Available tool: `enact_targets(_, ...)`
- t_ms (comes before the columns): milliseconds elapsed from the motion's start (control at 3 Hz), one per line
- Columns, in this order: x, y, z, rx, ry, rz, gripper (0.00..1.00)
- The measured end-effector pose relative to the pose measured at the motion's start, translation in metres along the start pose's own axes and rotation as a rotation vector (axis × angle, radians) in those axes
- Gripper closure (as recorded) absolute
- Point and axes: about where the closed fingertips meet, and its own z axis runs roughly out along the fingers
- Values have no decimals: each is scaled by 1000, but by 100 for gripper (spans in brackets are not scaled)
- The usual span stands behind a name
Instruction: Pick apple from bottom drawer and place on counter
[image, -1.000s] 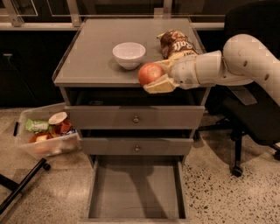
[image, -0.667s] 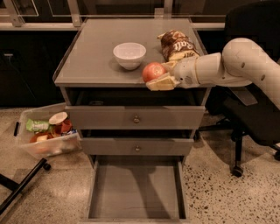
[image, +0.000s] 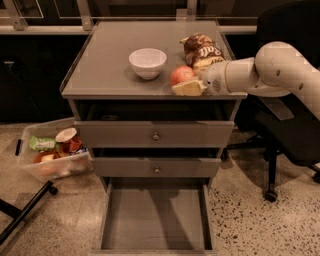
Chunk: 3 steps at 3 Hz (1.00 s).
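Nearest, far below and in front of the white bowl (image: 147, 62), the bottom drawer (image: 155, 220) stands pulled out, and its grey floor carries nothing. Between this drawer and the bowl are two closed drawer fronts (image: 156, 135) with small knobs. Then comes the surface (image: 107, 60) on which the bowl stands. The apple (image: 182, 75) is just to the right of the bowl as the camera sees it, apart from it and nearer to the front rim. The claw (image: 190, 84) reaches in from that same side and has hold of the apple: one pale finger (image: 186, 90) lies against the near side of the fruit and the other is hidden behind it, so the claw is closed only as far as the apple allows. Whether the apple already rests on the surface, I cannot tell. Behind the apple, right of the bowl, lies the chip bag (image: 201, 50).

I judge the placing almost done. The danger is the front rim. If the claw lets go so close to it, the round apple may roll over the rim and fall toward the open drawer. A wide opening or a sideways pull-back could also push the bowl or the bag.
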Motion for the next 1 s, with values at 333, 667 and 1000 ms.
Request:
enact_targets(333,-8,-14,-1,48,3,19,100)
enact_targets(667,-13,-25,11,51,14,32,100)
enact_targets(1000,-12,-29,32,22,23,55,100)
